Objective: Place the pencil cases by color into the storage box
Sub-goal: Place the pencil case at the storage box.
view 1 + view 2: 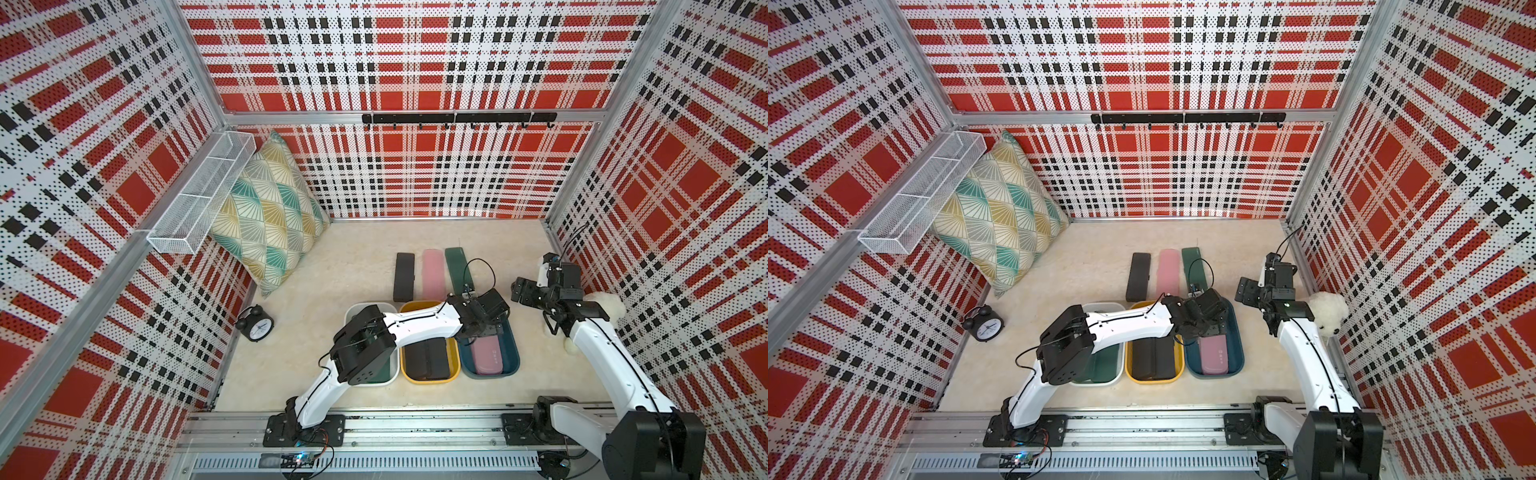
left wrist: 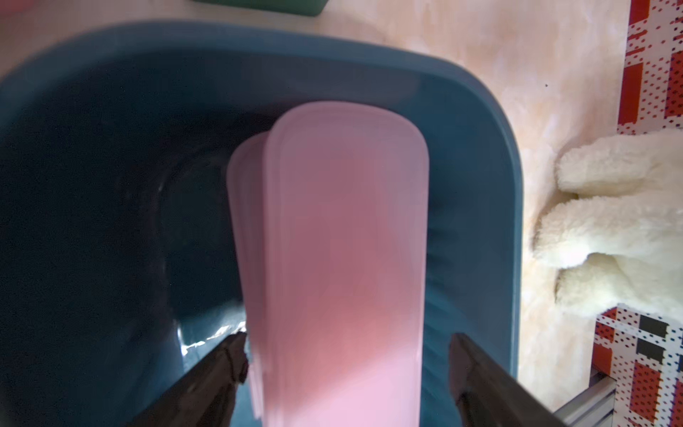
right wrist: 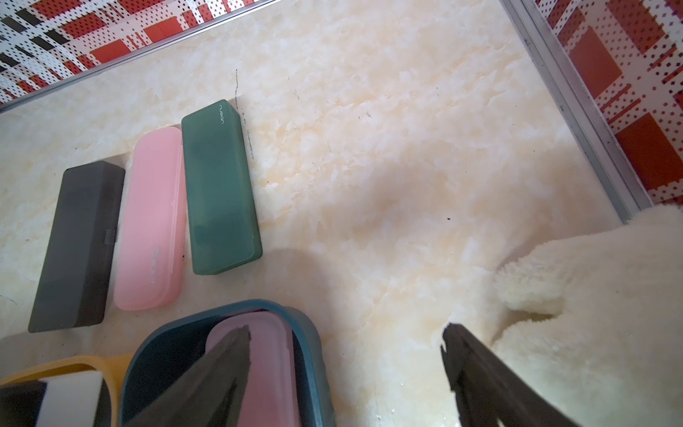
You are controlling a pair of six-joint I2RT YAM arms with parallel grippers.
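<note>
Three tubs stand in a row: white (image 1: 353,311), yellow (image 1: 415,306) and blue (image 1: 514,353). My left gripper (image 2: 347,344) hangs open over the blue tub (image 2: 480,155). A pink pencil case (image 2: 343,240) lies between its fingers on top of another pink one (image 2: 244,222), and a gap shows beside one finger. Black cases (image 1: 428,359) fill the yellow tub and green ones (image 1: 1104,363) the white tub. Behind the tubs a black case (image 3: 79,244), a pink case (image 3: 151,218) and a green case (image 3: 220,188) lie side by side. My right gripper (image 3: 345,332) is open and holds nothing, right of the blue tub.
A white plush toy (image 1: 606,303) sits by the right wall next to my right arm. A patterned pillow (image 1: 270,208) leans in the back left corner under a wire basket (image 1: 199,195). A black alarm clock (image 1: 255,324) stands by the left wall.
</note>
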